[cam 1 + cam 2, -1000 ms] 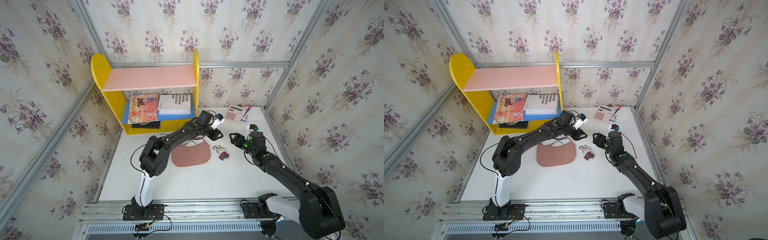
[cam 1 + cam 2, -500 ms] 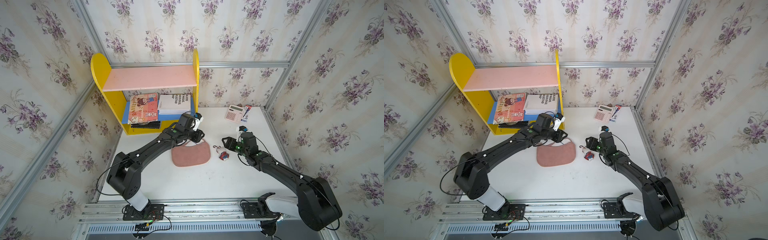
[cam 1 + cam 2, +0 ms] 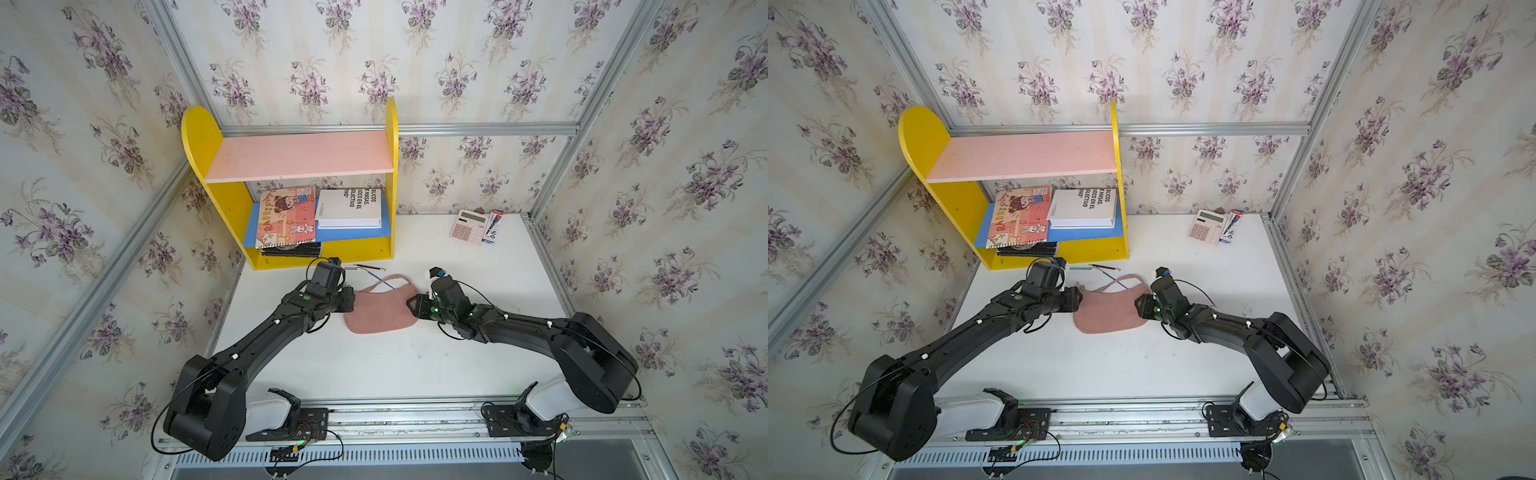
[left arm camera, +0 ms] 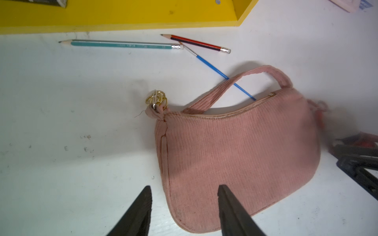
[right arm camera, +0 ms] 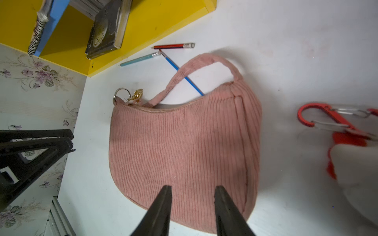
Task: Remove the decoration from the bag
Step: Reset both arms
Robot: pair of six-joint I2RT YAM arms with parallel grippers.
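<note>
The bag (image 3: pixel 380 309) (image 3: pixel 1106 309) is a dusty-pink ribbed half-moon lying flat mid-table, with gold ring hardware (image 4: pixel 156 100) at its left end. My left gripper (image 3: pixel 351 300) (image 4: pixel 185 188) is open at that end, its jaws astride the bag's edge. At the bag's right end my right gripper (image 3: pixel 411 305) (image 5: pixel 192 187) is open over the fabric with a narrower gap. The decoration (image 5: pixel 337 120), a red carabiner on a white and red plush, lies on the table apart from the bag. In both top views my right wrist hides it.
Two pencils (image 3: pixel 365 266) and a blue paintbrush (image 4: pixel 214 69) lie just behind the bag, the brush running under the strap. A yellow shelf (image 3: pixel 291 257) with books stands at the back left. A pink calculator (image 3: pixel 469 227) and a pen box (image 3: pixel 494 226) sit at the back right.
My left arm pulled back from behind the bag to its left end and its jaws widened. My right gripper moved left over the decoration to the bag's right end, jaws narrowing.
</note>
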